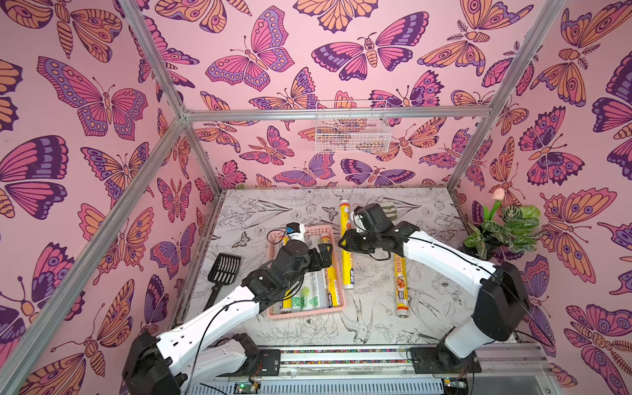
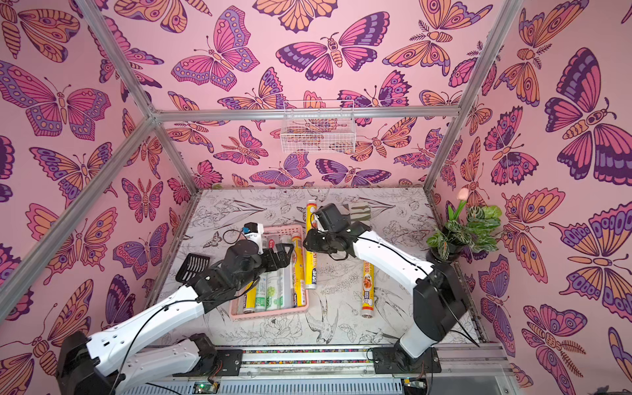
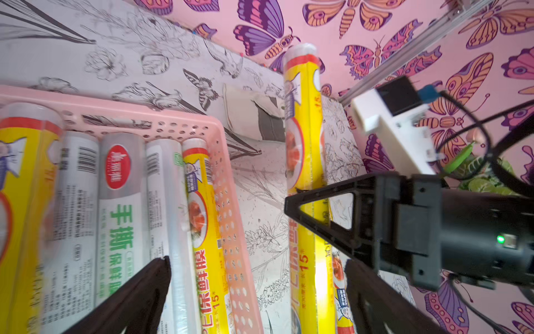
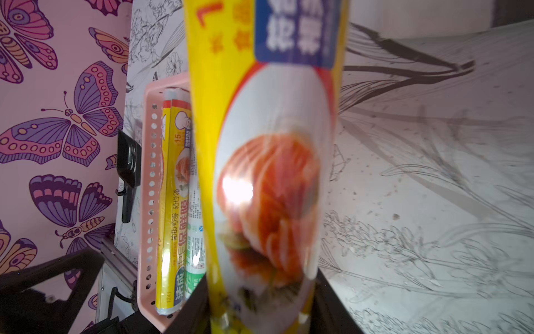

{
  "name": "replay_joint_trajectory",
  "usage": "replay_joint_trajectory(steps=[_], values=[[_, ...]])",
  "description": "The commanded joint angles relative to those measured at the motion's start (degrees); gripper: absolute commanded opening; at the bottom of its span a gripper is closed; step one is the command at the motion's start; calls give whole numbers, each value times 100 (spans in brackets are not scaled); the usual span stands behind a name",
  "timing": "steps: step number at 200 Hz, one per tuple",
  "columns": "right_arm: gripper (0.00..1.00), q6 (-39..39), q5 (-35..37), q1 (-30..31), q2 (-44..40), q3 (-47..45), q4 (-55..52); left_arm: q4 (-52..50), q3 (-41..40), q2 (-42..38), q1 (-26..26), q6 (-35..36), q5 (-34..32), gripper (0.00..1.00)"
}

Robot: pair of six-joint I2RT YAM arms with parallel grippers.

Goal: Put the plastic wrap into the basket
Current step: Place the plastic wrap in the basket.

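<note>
The pink basket (image 1: 301, 315) (image 2: 266, 313) (image 3: 144, 115) (image 4: 150, 202) holds several plastic wrap rolls, whitish-silver ones (image 1: 309, 294) (image 3: 121, 202) and yellow ones (image 1: 331, 284) (image 3: 202, 217). My right gripper (image 1: 343, 239) (image 2: 307, 241) (image 4: 260, 306) is shut on a yellow roll (image 1: 347, 270) (image 2: 310, 270) (image 3: 303, 130) (image 4: 274, 173) that runs alongside the basket's right wall. My left gripper (image 1: 325, 254) (image 2: 284, 254) (image 3: 260, 289) hovers open and empty over the basket's right side. Another yellow roll (image 1: 400, 290) (image 2: 368, 290) lies on the table further right.
A black slotted scoop (image 1: 222, 270) lies left of the basket. A folded cloth (image 1: 390, 210) (image 3: 254, 115) sits behind the right gripper. A potted plant (image 1: 502, 229) stands at the right edge. A white wire basket (image 1: 352, 130) hangs on the back wall.
</note>
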Motion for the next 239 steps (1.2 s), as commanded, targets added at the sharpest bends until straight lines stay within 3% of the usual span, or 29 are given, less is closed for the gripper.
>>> replay_joint_trajectory(steps=[1, 67, 126, 239], values=[[34, 125, -172, 308, 413, 447, 162, -246, -245, -460, 46, 23, -600, 100], [35, 242, -370, 942, 1557, 1435, 116, -1026, -770, -1582, 66, -157, -1061, 100], [35, 674, -534, 1215, 2172, 1744, 359, -1507, -1116, -2286, 68, -358, -1242, 100], [38, 1082, -559, 1325, 2651, 1933, 371, -1623, -1045, -2349, 85, -297, -1437, 100]])
